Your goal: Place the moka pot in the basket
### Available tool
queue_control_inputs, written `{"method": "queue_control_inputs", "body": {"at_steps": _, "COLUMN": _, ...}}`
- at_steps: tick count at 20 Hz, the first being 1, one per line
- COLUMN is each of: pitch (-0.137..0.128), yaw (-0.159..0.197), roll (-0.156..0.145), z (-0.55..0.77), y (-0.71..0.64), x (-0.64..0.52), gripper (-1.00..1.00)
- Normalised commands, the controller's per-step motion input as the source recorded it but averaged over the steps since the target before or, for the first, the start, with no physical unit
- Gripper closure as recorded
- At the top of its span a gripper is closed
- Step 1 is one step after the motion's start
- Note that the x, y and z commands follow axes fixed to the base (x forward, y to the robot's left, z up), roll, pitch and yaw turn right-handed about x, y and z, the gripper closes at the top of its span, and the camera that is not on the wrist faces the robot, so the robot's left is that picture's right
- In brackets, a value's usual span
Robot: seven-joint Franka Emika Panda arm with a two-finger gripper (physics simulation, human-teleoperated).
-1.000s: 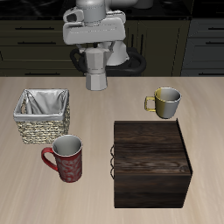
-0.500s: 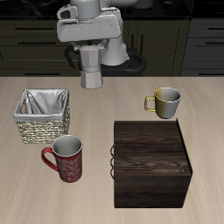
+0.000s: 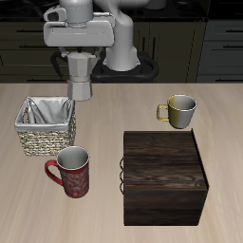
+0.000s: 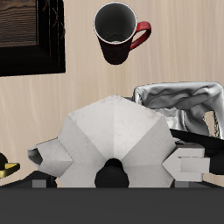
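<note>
Nearest the front edge, a dark wooden box (image 3: 163,178) is sitting on the tabletop (image 3: 104,214), with a red mug (image 3: 71,172) beside it, upright, mouth open upward. Just behind the red mug, the basket (image 3: 46,125) is resting with its grey-white cloth lining showing; nothing is lying inside it as far as the exterior view shows. Farther back, beyond the box, a metallic mug (image 3: 180,110) with a yellow handle is standing upright, well apart from the basket.

At the back, the claw (image 3: 80,55) is pinching the pot (image 3: 81,75) by its upper part, and the pot is hanging upright in the air, clear of the tabletop, above the back edge and near the basket's far corner, not over its opening.

From the wrist view, the pot (image 4: 115,137) is filling the middle, faceted silver sides seen from above, one finger (image 4: 190,164) pressing against its side. Beyond it the basket (image 4: 186,104) is showing partly, then the red mug (image 4: 120,31) and the box (image 4: 31,37).
</note>
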Motion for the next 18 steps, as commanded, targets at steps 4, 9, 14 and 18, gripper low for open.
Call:
{"method": "queue_control_inputs", "body": {"at_steps": 4, "pitch": 0.012, "yaw": -0.043, "roll": -0.086, "z": 0.04, "y": -0.59, "x": 0.27, "gripper": 1.0}}
{"method": "queue_control_inputs", "body": {"at_steps": 9, "pitch": -0.007, "yaw": -0.031, "roll": -0.055, "z": 0.06, "y": -0.38, "x": 0.02, "gripper": 1.0}}
{"method": "queue_control_inputs", "body": {"at_steps": 14, "pitch": 0.007, "yaw": -0.02, "roll": -0.039, "z": -0.04, "y": -0.26, "x": -0.02, "gripper": 1.0}}
{"method": "queue_control_inputs", "body": {"at_steps": 18, "pitch": 0.008, "yaw": -0.001, "roll": -0.03, "z": -0.13, "y": -0.13, "x": 0.0, "gripper": 1.0}}
